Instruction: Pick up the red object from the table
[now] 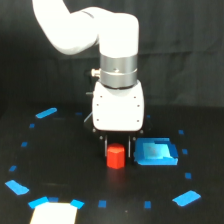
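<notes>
The red object [115, 156], a small orange-red block, rests on the black table [60, 165] near the middle of the exterior view. My gripper [117, 148] hangs straight down from the white arm, directly over the block. Its two dark fingers [104, 148] straddle the block's upper part. The finger on the view's left sits close to the block, while a narrow dark gap shows between the block and the other finger. The gripper looks open around the block, which still stands on the table.
A larger blue patch [156, 152] lies just to the view's right of the block, close to the finger on that side. A white patch [54, 214] lies at the front left. Small blue tape pieces [46, 113] are scattered in a ring around the gripper.
</notes>
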Available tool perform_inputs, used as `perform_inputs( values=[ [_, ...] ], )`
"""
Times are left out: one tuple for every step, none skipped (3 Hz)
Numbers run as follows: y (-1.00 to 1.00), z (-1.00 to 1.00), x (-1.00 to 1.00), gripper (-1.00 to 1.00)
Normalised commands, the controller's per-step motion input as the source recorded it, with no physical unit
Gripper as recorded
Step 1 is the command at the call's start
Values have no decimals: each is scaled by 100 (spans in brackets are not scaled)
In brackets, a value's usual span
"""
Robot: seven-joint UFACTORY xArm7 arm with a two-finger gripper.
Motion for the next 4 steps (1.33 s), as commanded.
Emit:
perform_inputs(
  values=[
    [46, 100, -3, -100],
    [26, 100, 35, -100],
    [39, 100, -8, -100],
    [12, 100, 16, -100]
  ],
)
